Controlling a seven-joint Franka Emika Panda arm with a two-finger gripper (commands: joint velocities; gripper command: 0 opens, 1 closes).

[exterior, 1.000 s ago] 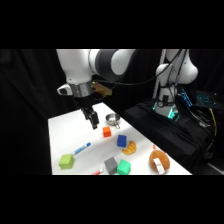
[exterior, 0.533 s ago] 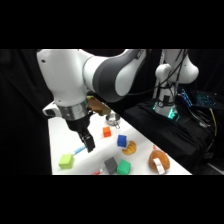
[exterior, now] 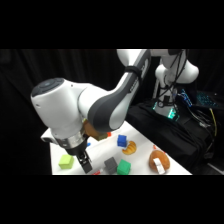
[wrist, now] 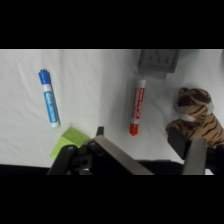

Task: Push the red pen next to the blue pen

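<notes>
In the wrist view the red pen (wrist: 137, 106) lay ahead of the gripper (wrist: 145, 145), between its spread, empty fingers, long axis pointing away. The blue pen (wrist: 49, 97) lay roughly parallel, well apart to its left on the bench (wrist: 95, 85).

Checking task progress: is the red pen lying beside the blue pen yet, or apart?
Apart. In the wrist view the red pen and blue pen both lie flat, with bare table between them.
</notes>
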